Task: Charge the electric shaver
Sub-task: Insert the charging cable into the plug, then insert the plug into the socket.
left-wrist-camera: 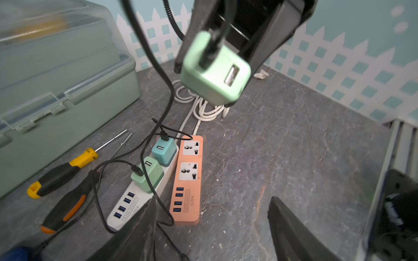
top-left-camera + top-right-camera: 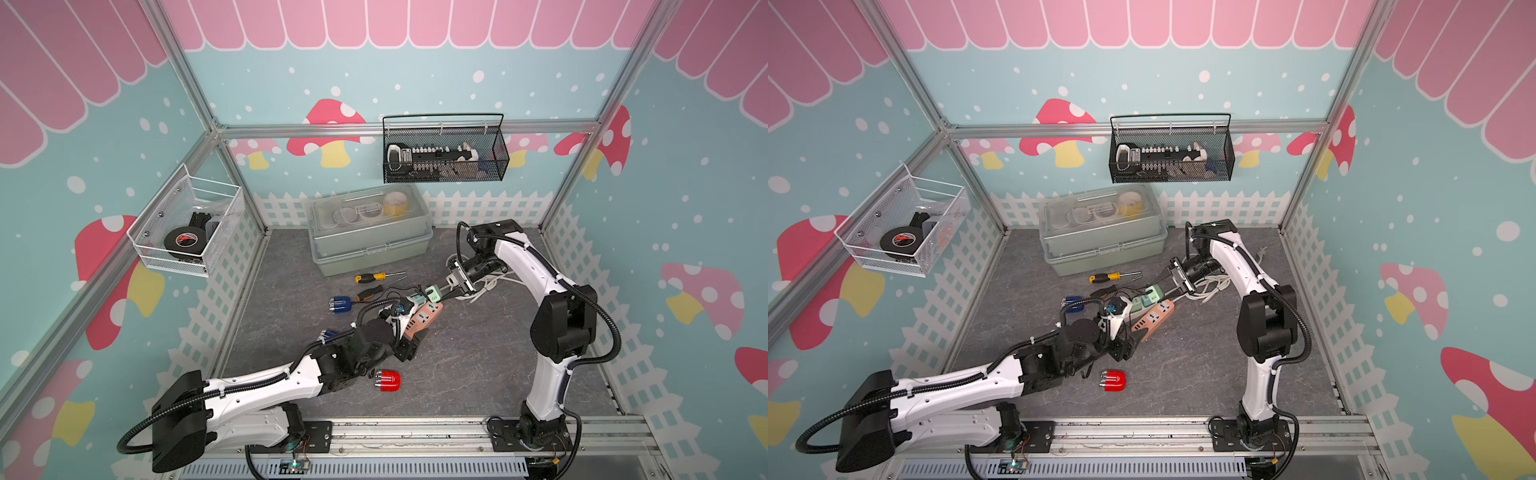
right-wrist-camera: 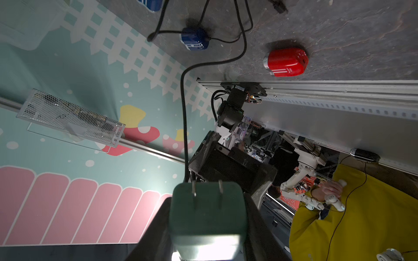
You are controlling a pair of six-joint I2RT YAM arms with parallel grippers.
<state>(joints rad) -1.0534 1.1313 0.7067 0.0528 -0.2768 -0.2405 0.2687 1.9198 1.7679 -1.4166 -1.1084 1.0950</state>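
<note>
The right pincer (image 3: pixel 207 203) clamps the green adapter (image 1: pixel 214 70) — likely light, hard, slick — by its flat sides; the left pincer (image 1: pixel 212 201) gapes empty.

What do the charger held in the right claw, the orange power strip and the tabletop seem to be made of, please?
Held charger: mint-green plastic, probably, satin, with soft highlights on rounded edges; prongs look metal. Orange power strip: matte plastic, likely, evenly coloured and moulded. Tabletop: grey, veined like slate; real stone or printed laminate, I cannot tell.

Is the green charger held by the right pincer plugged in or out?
Out: right pincer holds the green charger in the air, prongs bare.
</note>
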